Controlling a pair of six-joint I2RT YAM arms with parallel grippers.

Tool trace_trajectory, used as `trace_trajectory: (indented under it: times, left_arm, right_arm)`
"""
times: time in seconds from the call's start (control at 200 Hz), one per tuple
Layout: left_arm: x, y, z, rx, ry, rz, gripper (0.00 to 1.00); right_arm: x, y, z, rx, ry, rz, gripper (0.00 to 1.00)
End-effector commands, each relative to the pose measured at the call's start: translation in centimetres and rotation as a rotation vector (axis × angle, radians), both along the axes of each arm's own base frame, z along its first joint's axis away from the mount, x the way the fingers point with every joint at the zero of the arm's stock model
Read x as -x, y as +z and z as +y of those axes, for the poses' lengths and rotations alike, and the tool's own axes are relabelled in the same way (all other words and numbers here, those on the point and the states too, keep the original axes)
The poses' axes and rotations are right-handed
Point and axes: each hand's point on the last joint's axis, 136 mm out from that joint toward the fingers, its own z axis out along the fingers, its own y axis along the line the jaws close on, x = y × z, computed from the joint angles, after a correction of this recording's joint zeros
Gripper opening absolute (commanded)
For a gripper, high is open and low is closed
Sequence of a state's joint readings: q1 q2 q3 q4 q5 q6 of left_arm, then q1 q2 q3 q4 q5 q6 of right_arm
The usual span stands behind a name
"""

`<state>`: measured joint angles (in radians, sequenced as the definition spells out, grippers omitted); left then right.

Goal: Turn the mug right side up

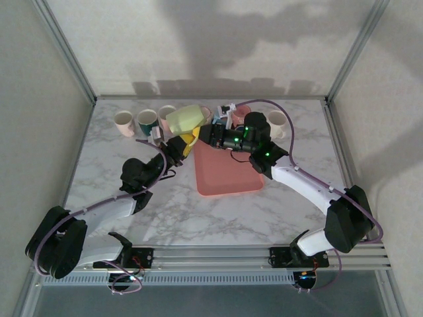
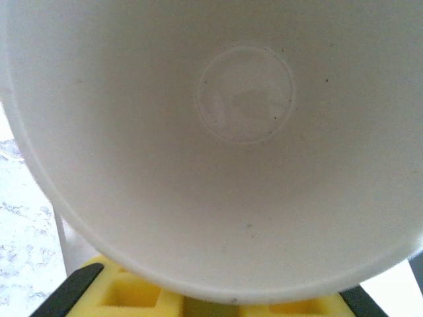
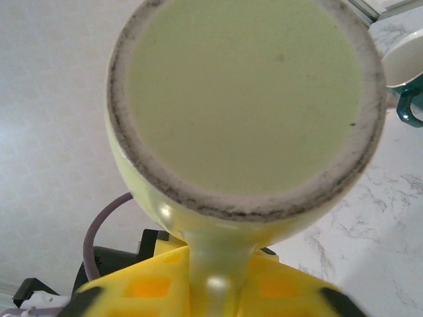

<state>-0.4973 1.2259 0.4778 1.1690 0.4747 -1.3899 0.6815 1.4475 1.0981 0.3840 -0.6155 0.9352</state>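
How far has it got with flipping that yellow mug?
Done: the mug is lifted off the table. In hand: it lies on its side in the air, the right gripper apparently clamping its handle, its opening facing the left gripper. Left: tip it upright and set it down.

Lab test cell, aluminium frame, blank panels, marble-look tabletop

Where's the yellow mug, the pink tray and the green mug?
yellow mug [image 1: 186,119]: top view, on its side wall.
pink tray [image 1: 228,178]: top view, on its bare floor.
green mug [image 1: 147,128]: top view, on its green side.
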Motion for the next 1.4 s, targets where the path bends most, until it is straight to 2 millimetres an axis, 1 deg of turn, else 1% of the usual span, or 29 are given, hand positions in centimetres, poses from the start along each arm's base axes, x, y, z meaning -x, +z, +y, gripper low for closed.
trace_trajectory:
  times: [0.0, 0.105, 0.125, 0.15, 0.27, 0.35, 0.436, 0.541, 0.661, 0.671, 0.691, 0.776, 0.876, 0.926, 1.031, 1.202, 1.282, 1.292, 1.397]
  left_arm:
    - [0.9, 4.0, -0.1, 0.011, 0.01, -0.164, 0.0]
    - [0.7, 4.5, 0.1, -0.053, 0.056, -0.201, 0.0]
    - [0.7, 4.5, 0.2, -0.067, 0.068, -0.205, 0.0]
    - [0.7, 4.6, 0.4, -0.084, 0.084, -0.216, 0.0]
    - [0.5, 4.9, 1.0, -0.19, 0.151, -0.239, 0.0]
    - [0.2, 4.9, 1.3, -0.265, 0.181, -0.241, 0.0]
    - [-0.2, 4.5, 1.6, -0.341, 0.202, -0.229, 0.0]
    - [-1.1, 3.2, 1.9, -0.477, 0.238, -0.191, 0.0]
    - [-1.7, 2.1, 2.8, -0.593, 0.287, -0.165, 0.0]
    - [-1.8, 1.6, 2.8, -0.611, 0.287, -0.153, 0.0]
    - [-1.9, 1.5, 3.0, -0.631, 0.294, -0.145, 0.0]
    - [-2.3, 0.5, 3.8, -0.725, 0.327, -0.109, 0.0]
    - [-2.6, -0.6, 5.1, -0.811, 0.37, -0.065, 0.0]
    - [-2.7, -1.1, 5.7, -0.847, 0.39, -0.042, 0.0]
    - [-2.9, -2.2, 6.8, -0.911, 0.423, 0.014, 0.0]
    - [-3.7, -4.8, 9.3, -1.047, 0.504, 0.156, 0.0]
    - [-4.0, -6.0, 11.0, -1.123, 0.551, 0.237, 0.0]
    - [-4.1, -6.2, 11.2, -1.131, 0.555, 0.249, 0.0]
    - [-4.7, -8.1, 13.6, -1.186, 0.578, 0.373, 0.0]
  right_arm:
    - [0.1, 3.1, -0.2, -0.05, -0.026, -0.112, 0.38]
    - [-0.1, 2.5, -0.6, -0.009, -0.054, -0.112, 0.52]
    - [-0.1, 2.4, -0.7, 0.002, -0.058, -0.115, 0.57]
    - [-0.1, 2.2, -1.0, 0.017, -0.068, -0.119, 0.59]
    - [0.0, 1.5, -2.6, 0.092, -0.114, -0.142, 0.6]
    - [-0.1, 1.0, -4.2, 0.15, -0.157, -0.161, 0.6]
    - [-0.1, 0.0, -6.0, 0.238, -0.212, -0.175, 0.6]
    - [-0.4, -1.3, -8.4, 0.366, -0.287, -0.199, 0.61]
    - [-0.6, -2.9, -10.9, 0.52, -0.36, -0.22, 0.6]
    - [-0.6, -3.0, -11.2, 0.533, -0.366, -0.222, 0.6]
    - [-0.6, -3.2, -11.6, 0.563, -0.377, -0.227, 0.6]
    - [-0.4, -4.0, -13.1, 0.654, -0.398, -0.243, 0.6]
    - [-0.2, -4.6, -14.3, 0.717, -0.417, -0.249, 0.6]
    - [-0.1, -4.8, -14.8, 0.737, -0.426, -0.247, 0.6]
    - [0.0, -5.1, -15.1, 0.768, -0.414, -0.252, 0.6]
    - [-0.1, -5.5, -15.3, 0.812, -0.403, -0.23, 0.6]
    - [-0.1, -5.8, -15.2, 0.835, -0.384, -0.203, 0.6]
    - [-0.1, -6.2, -15.3, 0.85, -0.378, -0.19, 0.6]
    - [-0.3, -7.2, -15.2, 0.9, -0.355, -0.131, 0.59]
